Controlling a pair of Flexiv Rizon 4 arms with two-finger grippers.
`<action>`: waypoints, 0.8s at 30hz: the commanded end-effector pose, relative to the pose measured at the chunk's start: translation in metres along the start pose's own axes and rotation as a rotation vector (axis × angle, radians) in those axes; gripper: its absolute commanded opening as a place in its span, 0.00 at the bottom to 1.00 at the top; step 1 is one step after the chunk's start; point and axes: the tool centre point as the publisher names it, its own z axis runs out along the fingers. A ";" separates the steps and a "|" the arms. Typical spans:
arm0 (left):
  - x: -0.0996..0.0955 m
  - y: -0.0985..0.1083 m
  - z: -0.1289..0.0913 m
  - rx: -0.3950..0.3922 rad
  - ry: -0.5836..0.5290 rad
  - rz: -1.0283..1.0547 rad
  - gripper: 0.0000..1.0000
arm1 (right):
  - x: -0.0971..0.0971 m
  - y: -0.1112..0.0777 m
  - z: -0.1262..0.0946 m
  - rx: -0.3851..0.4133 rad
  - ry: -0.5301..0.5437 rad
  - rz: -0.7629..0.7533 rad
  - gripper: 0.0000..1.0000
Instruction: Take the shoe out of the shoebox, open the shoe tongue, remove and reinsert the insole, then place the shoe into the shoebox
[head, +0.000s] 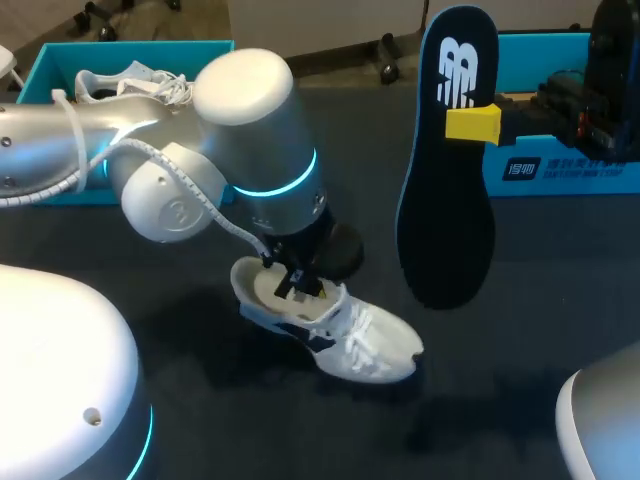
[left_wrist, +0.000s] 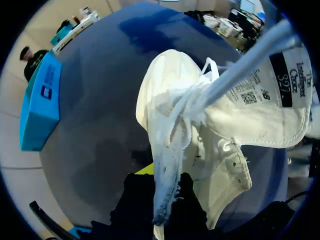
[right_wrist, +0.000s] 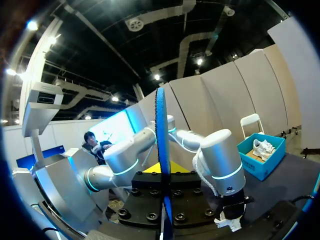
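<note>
Left end effector (head: 297, 285) clamped the shoe (head: 362, 345); right end effector (head: 472, 122) gripped the insole (head: 445, 225) aloft, presumably for reinsertion.

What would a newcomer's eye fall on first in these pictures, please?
The dark insole, held up in the air by the right pincer over the right of the table, stands out first. Next comes the white shoe lying mid-table, with the left pincer shut on the rim of its opening.

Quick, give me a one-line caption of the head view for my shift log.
Left gripper pinches the white shoe on the table while the right gripper holds its dark insole aloft.
</note>
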 end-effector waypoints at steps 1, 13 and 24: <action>0.011 0.005 -0.037 0.002 0.012 0.276 0.00 | -0.003 0.003 0.003 0.005 0.003 0.002 0.00; 0.022 0.003 -0.051 0.011 0.023 0.685 0.00 | -0.003 0.003 0.003 0.005 0.003 0.002 0.00; 0.029 -0.004 -0.041 0.023 0.078 0.831 0.00 | -0.003 0.003 0.003 0.005 0.003 0.002 0.00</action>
